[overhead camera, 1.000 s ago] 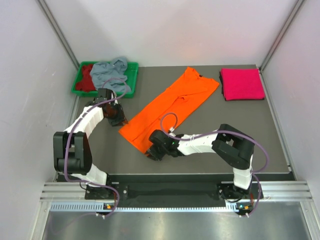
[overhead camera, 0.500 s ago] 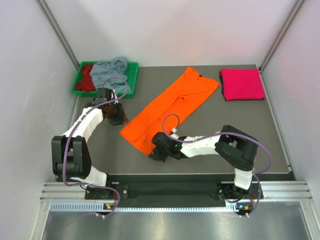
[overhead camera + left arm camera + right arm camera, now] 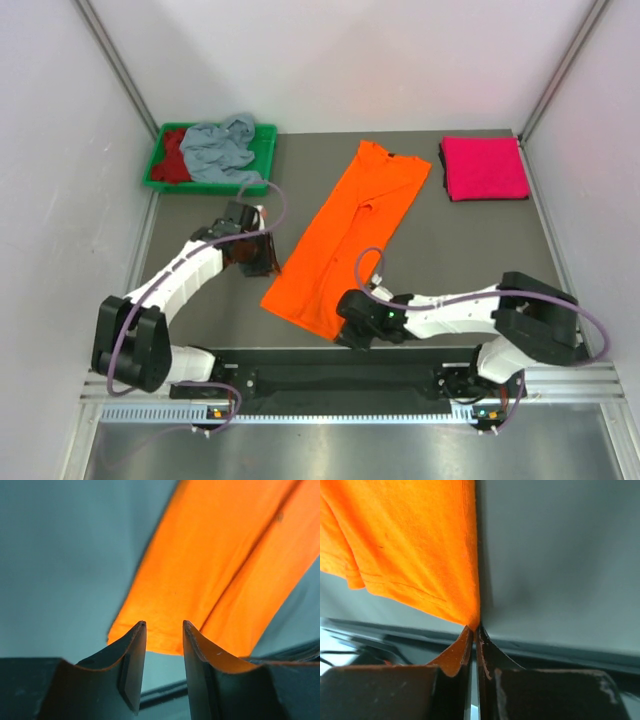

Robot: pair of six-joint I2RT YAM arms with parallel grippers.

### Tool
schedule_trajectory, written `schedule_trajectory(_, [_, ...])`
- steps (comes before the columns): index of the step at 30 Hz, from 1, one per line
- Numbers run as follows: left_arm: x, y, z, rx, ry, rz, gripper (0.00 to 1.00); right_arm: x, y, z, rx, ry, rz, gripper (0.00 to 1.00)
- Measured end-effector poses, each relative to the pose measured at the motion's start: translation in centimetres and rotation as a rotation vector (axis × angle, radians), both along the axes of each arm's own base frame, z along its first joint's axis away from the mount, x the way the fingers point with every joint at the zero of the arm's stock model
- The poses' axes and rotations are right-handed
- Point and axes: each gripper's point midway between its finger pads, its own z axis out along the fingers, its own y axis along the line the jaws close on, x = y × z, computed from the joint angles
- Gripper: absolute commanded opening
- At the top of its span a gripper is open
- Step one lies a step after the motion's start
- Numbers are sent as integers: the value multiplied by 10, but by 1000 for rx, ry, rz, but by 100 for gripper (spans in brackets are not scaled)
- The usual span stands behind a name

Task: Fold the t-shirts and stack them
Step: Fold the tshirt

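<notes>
the orange t-shirt (image 3: pixel 350 230) is laid slantwise on the table (image 3: pixel 480 240); its near corner is pinched by the right gripper (image 3: pixel 475 627) (jaws pressed together on the cloth). the left gripper (image 3: pixel 164 622) is held spread beside its left edge.

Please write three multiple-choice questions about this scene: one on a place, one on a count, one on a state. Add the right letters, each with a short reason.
1. Where does the folded pink t-shirt lie?
A) near left corner
B) far right corner of the table
C) between the arm bases

2. How many t-shirts lie in the green tray?
A) none
B) four
C) two

3. What is the right gripper doing?
A) shut on the orange t-shirt, at its near corner
B) wide open
C) shut on nothing

Answers: 1 B, it sits by the far right edge. 2 C, a grey-blue t-shirt and a dark red t-shirt show there. 3 A, the wrist view shows cloth pinched between closed fingers.
</notes>
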Motion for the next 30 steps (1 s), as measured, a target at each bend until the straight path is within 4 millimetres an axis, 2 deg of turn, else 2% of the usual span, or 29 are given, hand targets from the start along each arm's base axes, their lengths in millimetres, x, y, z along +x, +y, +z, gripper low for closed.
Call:
schedule_trajectory(4, [-36,-28,-5,-22,27,-63,39,-19,-30,0,-45,-3,42,0])
schedule_trajectory(10, [-76,-56,-4,-47,32,-128,39,-38,-70,-1,-85,-6,80,0])
schedule_trajectory(18, [-117,-56,-30,1,80,-135,40,-38,-87,20,-63,-66,97,0])
schedule_trajectory(25, [-143,-52,-52,1,148,-115,39,-46,-115,2,-116,-53,98,0])
schedule_trajectory(30, [-151,-55,-62,-34,181,-95,38,-47,-122,1,-113,-58,96,0])
